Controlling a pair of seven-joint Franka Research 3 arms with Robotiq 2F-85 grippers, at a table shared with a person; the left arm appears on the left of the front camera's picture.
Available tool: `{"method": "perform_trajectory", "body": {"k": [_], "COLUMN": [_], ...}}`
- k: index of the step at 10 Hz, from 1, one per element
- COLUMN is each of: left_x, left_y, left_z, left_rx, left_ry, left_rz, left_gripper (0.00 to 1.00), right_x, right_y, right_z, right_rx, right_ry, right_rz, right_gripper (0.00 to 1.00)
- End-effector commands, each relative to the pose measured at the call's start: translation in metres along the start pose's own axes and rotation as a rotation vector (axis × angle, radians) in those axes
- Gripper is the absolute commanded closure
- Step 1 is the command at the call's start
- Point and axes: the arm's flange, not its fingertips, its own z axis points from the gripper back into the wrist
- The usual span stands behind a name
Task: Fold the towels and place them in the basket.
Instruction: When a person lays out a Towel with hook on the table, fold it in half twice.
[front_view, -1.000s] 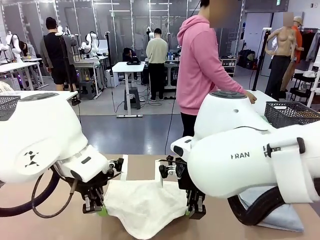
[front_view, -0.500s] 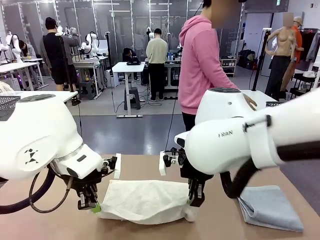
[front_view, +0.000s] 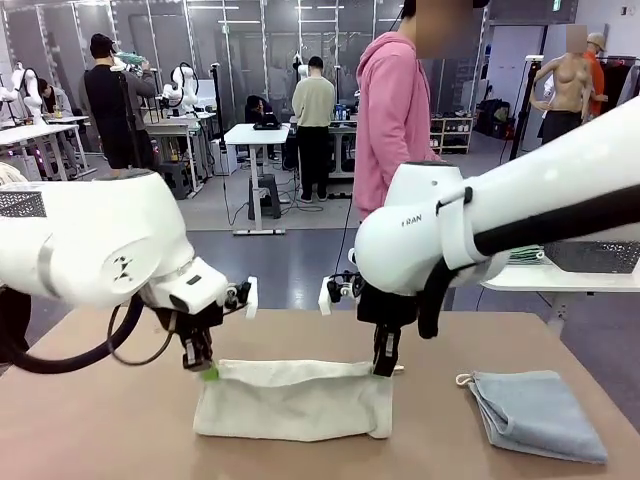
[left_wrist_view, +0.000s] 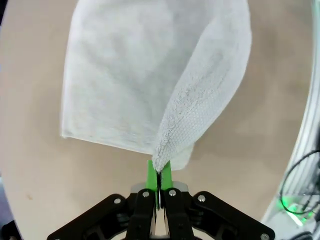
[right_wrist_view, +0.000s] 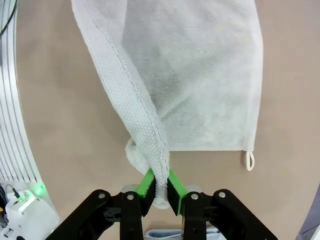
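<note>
The left gripper (left_wrist_view: 159, 172) has its green pads (left_wrist_view: 151, 173) pressed together on one corner of the cream-white terry towel (left_wrist_view: 130, 75). The cloth gathers into a narrow ridge right at the fingertips. Beyond them it fans out and hangs down to the tan table (left_wrist_view: 30, 175).

The right gripper (right_wrist_view: 160, 186) is clamped on the towel's other held corner. Its pads stand a little apart, with a thick roll of terry hem wedged between them. That roll runs away from the fingers as a twisted band. The flat sheet lies past the fingertips and off to one side of them. A small white loop (right_wrist_view: 249, 161) sticks out from the sheet's nearest corner, beside the fingers but clear of them.

In the front view both grippers point down at the towel's far edge — one at each end, fingertips well above the tabletop. From the fingers the towel stretches toward the robot's side as a long, doubled rectangle, hanging between the two grippers down to the table.

The pale blue-grey towel (front_view: 540, 410) lies folded on the table, off to the outer side of the right fingers and apart from the cream one.

A person in a pink hoodie (front_view: 390, 110) stands beyond the table's far edge.
</note>
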Motion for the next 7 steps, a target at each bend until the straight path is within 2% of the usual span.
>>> {"method": "perform_trajectory", "body": {"k": [1, 3, 7], "left_x": [0.014, 0.013, 0.019], "left_y": [0.036, 0.071, 0.103], "left_z": [-0.004, -0.019, -0.037], "left_rx": [-0.014, -0.038, -0.037], "left_ry": [0.023, 0.041, 0.046], "left_rz": [-0.030, -0.037, -0.040], "left_gripper": [1.00, 1.00, 1.00], "right_x": [0.009, 0.011, 0.016], "right_y": [-0.029, -0.057, -0.087], "right_z": [-0.003, -0.010, -0.031], "right_rx": [0.028, 0.021, 0.026], "right_ry": [0.025, 0.045, 0.068], "right_rz": [0.019, 0.034, 0.002], "right_gripper": [1.00, 1.00, 1.00]}}
